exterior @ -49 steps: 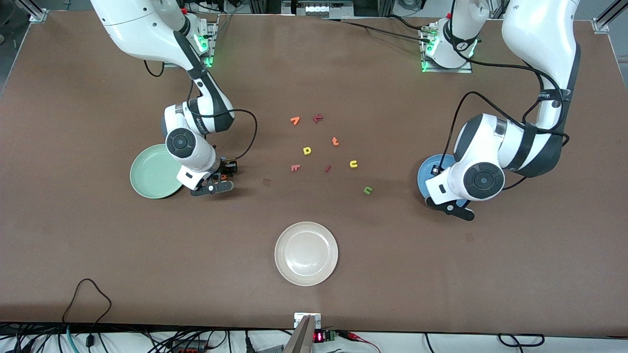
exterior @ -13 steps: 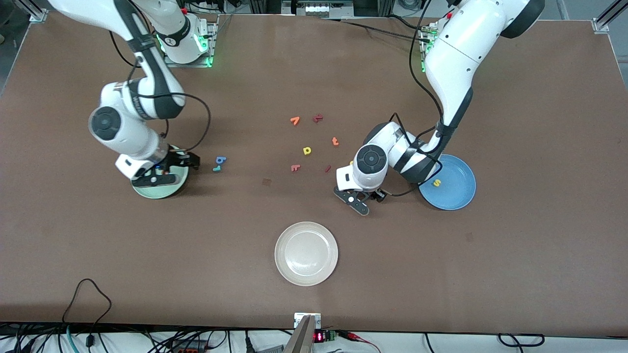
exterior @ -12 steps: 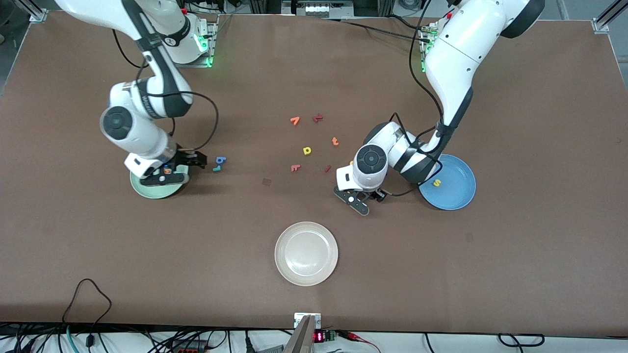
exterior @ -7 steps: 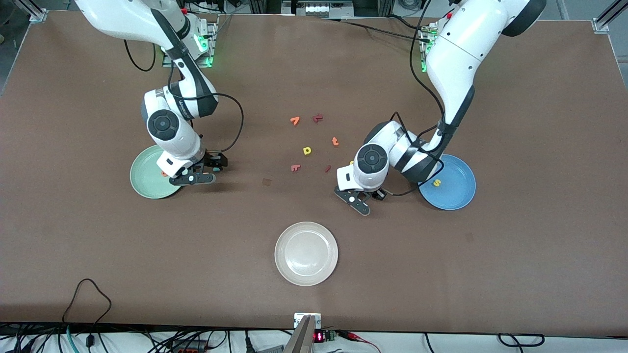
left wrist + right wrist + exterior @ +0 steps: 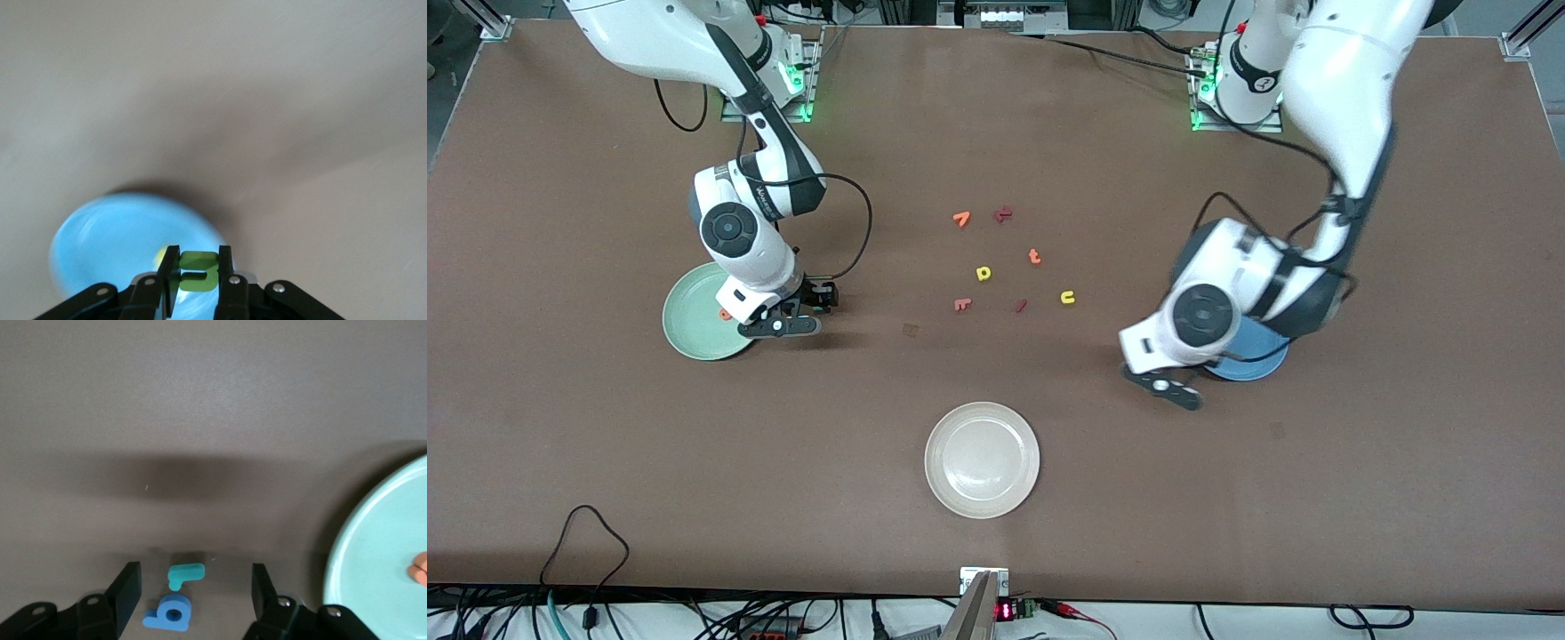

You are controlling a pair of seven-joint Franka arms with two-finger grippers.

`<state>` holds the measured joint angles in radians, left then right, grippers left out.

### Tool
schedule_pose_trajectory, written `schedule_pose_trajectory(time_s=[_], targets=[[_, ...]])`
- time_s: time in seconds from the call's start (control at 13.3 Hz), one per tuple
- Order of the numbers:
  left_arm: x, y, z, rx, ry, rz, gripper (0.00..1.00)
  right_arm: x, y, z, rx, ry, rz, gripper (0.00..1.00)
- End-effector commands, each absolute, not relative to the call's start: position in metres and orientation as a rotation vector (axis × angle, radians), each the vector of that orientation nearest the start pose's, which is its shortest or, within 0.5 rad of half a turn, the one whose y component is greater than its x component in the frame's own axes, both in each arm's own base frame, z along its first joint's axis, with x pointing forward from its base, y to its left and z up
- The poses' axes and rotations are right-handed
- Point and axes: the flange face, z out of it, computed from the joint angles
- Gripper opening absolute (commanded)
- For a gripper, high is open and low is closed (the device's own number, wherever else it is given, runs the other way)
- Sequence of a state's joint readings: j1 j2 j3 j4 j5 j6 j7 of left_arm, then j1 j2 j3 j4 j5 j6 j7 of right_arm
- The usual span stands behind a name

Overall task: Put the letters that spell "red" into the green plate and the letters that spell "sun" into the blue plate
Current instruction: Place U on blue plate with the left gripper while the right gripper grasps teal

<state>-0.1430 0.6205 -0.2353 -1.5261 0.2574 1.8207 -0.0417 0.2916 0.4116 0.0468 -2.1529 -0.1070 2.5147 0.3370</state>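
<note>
Left end effector (image 5: pixel 198 290) pinches the olive-green n (image 5: pixel 198 271) tight between its two fingers. It is up in the air, over the edge of the blue plate (image 5: pixel 1258 360). In the left wrist view, the blue plate sits just under the fingers, and a bit of a yellow letter (image 5: pixel 162 255) peeks out on the plate beside the left end effector. From the front, the left arm covers most of that plate.

Right end effector (image 5: pixel 193 587) is low over the worktop (image 5: pixel 605 462), just beside the green plate (image 5: pixel 694 316). Its fingers (image 5: pixel 127 590) are spread apart and hold nothing. The blue d (image 5: pixel 170 613) and the teal r (image 5: pixel 185 574) lie on the worktop right between the fingers. The two letters almost touch each other. In the front view the right arm hides them. The orange e (image 5: pixel 725 313) lies in the green plate, close to the right end effector.

The yellow u (image 5: pixel 1067 297) lies on the worktop, well away from both end effectors, nearer to the left one. Close to it lie an orange t (image 5: pixel 1034 257), a yellow d-shaped letter (image 5: pixel 983 273) and a few red and orange letters. A cream plate (image 5: pixel 982 460) sits alone on the worktop, away from both end effectors.
</note>
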Motion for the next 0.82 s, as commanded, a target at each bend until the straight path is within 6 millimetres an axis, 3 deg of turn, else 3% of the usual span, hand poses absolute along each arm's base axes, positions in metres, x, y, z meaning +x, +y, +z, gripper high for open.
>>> schedule_pose_trajectory(time_s=[0.0, 0.15, 0.38, 0.45, 0.53, 0.6, 0.75], targets=[[0.626, -0.158, 0.270, -2.861, 0.529, 0.570, 0.17, 0.529, 0.196, 0.187, -3.199, -0.138, 0.037, 0.75], [0.618, -0.117, 0.242, -2.873, 0.461, 0.635, 0.17, 0.526, 0.195, 0.180, -3.202, -0.139, 0.056, 0.75], [0.590, -0.106, 0.199, -2.912, 0.492, 0.553, 0.17, 0.524, 0.194, 0.173, -3.206, -0.140, 0.080, 0.74], [0.588, -0.087, 0.194, -2.935, 0.460, 0.533, 0.18, 0.524, 0.194, 0.173, -3.206, -0.140, 0.082, 0.68], [0.585, -0.082, 0.191, -2.935, 0.472, 0.544, 0.23, 0.524, 0.194, 0.173, -3.206, -0.140, 0.082, 0.64], [0.584, -0.080, 0.191, -2.935, 0.487, 0.553, 0.37, 0.523, 0.194, 0.173, -3.207, -0.140, 0.084, 0.63], [0.587, -0.080, 0.197, -2.936, 0.488, 0.540, 1.00, 0.523, 0.194, 0.172, -3.208, -0.140, 0.091, 0.60]])
